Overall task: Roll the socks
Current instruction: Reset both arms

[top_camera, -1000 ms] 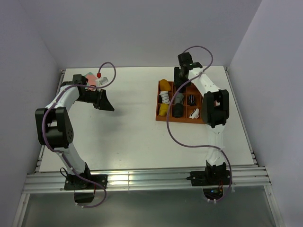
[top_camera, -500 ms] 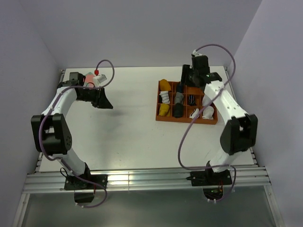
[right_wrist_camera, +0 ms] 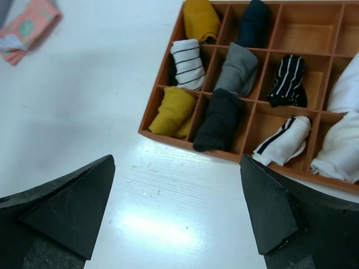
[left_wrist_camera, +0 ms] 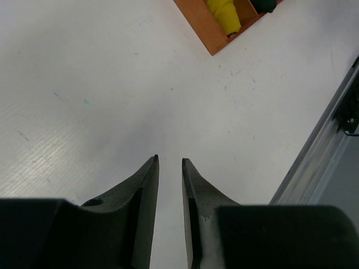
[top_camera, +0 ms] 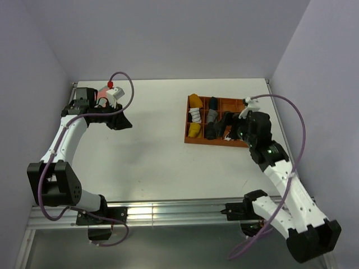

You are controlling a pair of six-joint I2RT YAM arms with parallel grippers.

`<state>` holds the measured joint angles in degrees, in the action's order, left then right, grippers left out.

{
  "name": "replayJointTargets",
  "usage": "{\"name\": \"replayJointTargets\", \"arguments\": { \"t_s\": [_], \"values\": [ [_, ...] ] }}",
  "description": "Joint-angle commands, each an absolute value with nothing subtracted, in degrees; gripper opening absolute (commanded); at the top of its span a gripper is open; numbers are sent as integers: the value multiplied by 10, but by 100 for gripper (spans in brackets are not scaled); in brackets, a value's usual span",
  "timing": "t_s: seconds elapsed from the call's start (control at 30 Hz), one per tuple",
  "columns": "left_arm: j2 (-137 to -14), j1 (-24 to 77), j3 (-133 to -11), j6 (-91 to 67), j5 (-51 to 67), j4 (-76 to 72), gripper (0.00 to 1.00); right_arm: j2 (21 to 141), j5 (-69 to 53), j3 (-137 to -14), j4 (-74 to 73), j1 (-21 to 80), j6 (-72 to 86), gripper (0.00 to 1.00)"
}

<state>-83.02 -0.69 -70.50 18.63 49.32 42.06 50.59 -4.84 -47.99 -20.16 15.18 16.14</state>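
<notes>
The socks look already rolled: the mustard one (right_wrist_camera: pixel 199 19) lies in the far-left compartment of the tray (right_wrist_camera: pixel 238 157), and the navy one (right_wrist_camera: pixel 255 22) is beside it in the same far row. The tray sits toward the far right of the table (right_wrist_camera: pixel 84 84). Both are soft, light and springy. A roll could loosen, so any further hold belongs across the bundle's middle, pinching every layer.

The right claw (right_wrist_camera: pixel 176 159) gapes wide and empty at the tray's near side. A second ago it reached over the far row — the arm has since drawn back toward the near right corner.

The left claw (left_wrist_camera: pixel 169 161), near the far left corner, shows a narrow slit and holds nothing — hardly moved.
</notes>
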Motion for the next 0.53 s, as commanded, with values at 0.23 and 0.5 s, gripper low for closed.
{"name": "replayJointTargets", "arguments": {
  "t_s": [0.23,0.5],
  "values": [
    [-804,-5,-680,153,459,364,29,339,-55,-387,-136,161,204,100],
    [-811,-5,-673,153,466,359,30,323,-45,-379,-133,161,206,100]
  ]
}}
